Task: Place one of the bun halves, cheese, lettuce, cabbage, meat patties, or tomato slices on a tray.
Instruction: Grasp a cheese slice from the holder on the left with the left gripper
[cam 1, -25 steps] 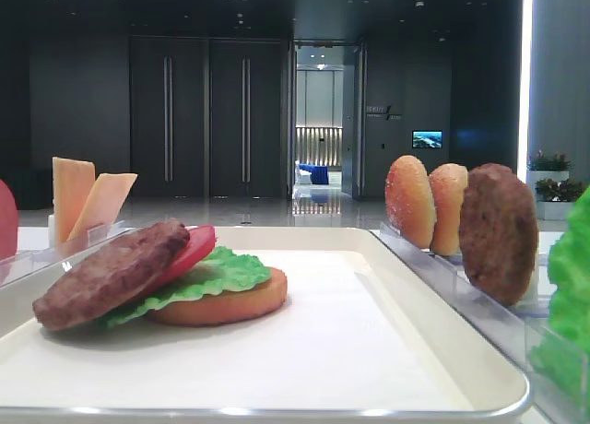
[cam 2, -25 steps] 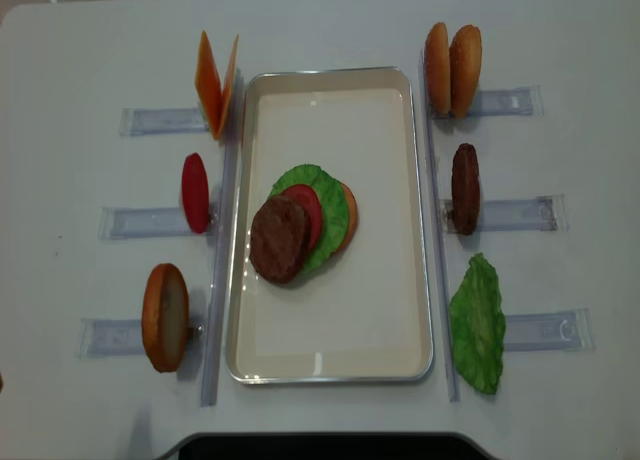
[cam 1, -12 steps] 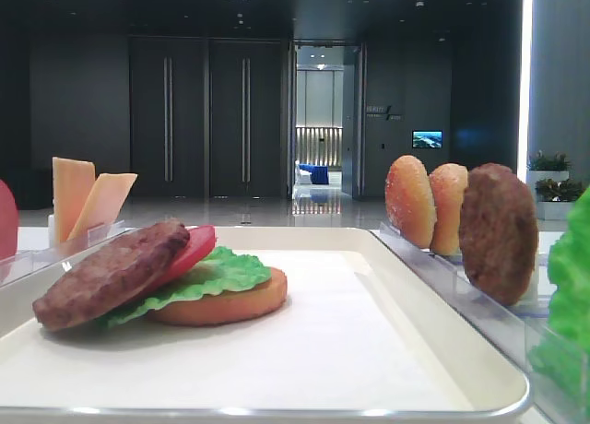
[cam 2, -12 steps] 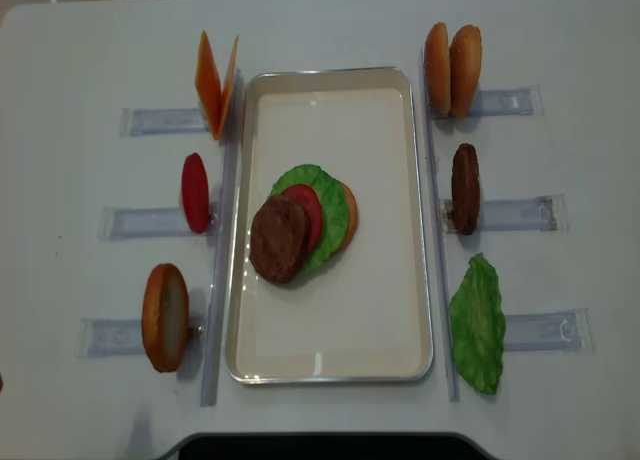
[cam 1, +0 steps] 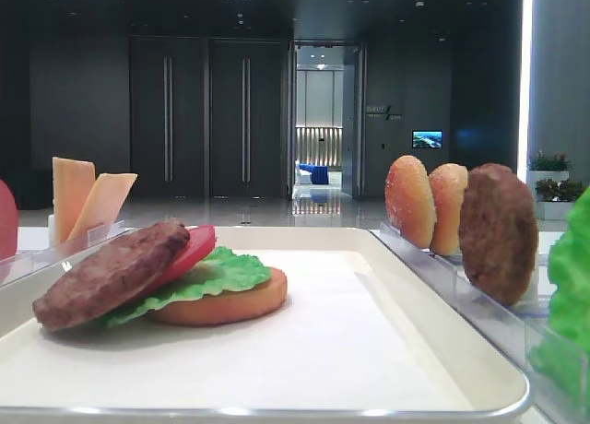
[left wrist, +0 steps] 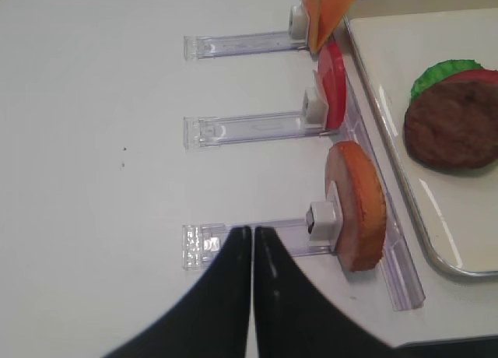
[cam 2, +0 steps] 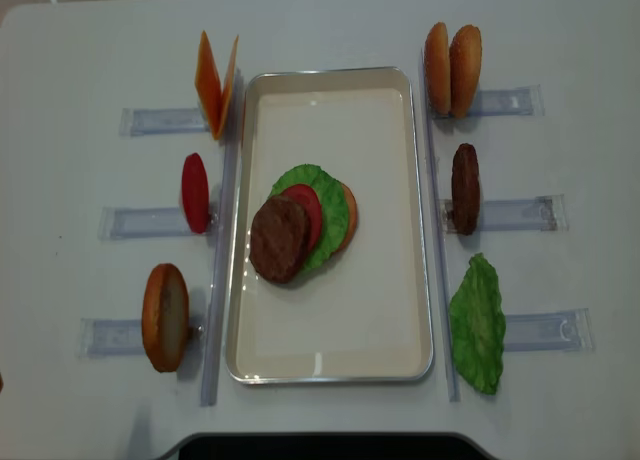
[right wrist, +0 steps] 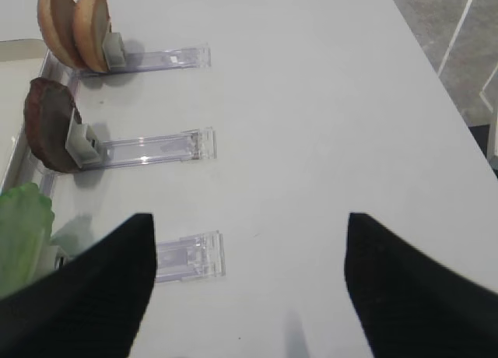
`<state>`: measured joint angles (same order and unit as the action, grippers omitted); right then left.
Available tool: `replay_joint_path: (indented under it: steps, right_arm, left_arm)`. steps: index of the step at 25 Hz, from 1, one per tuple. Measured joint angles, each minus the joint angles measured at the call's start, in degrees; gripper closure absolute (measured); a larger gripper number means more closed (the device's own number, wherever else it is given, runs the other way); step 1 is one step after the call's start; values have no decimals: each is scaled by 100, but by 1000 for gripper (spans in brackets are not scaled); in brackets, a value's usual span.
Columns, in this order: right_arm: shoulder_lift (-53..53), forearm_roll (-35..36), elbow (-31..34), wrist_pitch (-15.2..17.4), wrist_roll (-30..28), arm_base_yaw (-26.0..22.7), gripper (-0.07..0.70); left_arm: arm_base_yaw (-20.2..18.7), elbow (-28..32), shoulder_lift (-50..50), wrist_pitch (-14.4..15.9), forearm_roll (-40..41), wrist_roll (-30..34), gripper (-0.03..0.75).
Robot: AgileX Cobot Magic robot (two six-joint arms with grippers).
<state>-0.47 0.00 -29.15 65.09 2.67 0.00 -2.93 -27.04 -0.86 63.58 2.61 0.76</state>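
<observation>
Presumably reaching next for cheese (left wrist: 331, 8): left fingers (left wrist: 250, 241) are pressing together, empty, right fingers (right wrist: 249, 241) gaping; cheese is standing beyond them, so spreading first.

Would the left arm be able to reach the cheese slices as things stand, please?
Probably yes: the cheese slices stand upright in their rack beyond the tomato slice, nothing covering them, though the left end effector is shut and must open.

We note a white table (cam 2: 330, 25) carrying six clear plastic slotted racks (cam 2: 155, 120), three on each side. Behind it, we see dark double doors (cam 1: 207, 120), an open doorway (cam 1: 319, 120), a small lit screen (cam 1: 427, 139) and potted plants (cam 1: 548, 170).
</observation>
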Motion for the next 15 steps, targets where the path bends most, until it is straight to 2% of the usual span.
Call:
replay_joint_path:
  steps: [12, 15]
  right_arm:
    - [0, 0, 0, 0, 0, 0, 145]
    - [0, 0, 0, 0, 0, 0, 145]
  left_arm:
    - [0, 0, 0, 0, -89, 0, 713]
    - [0, 0, 0, 0, -230, 6, 673]
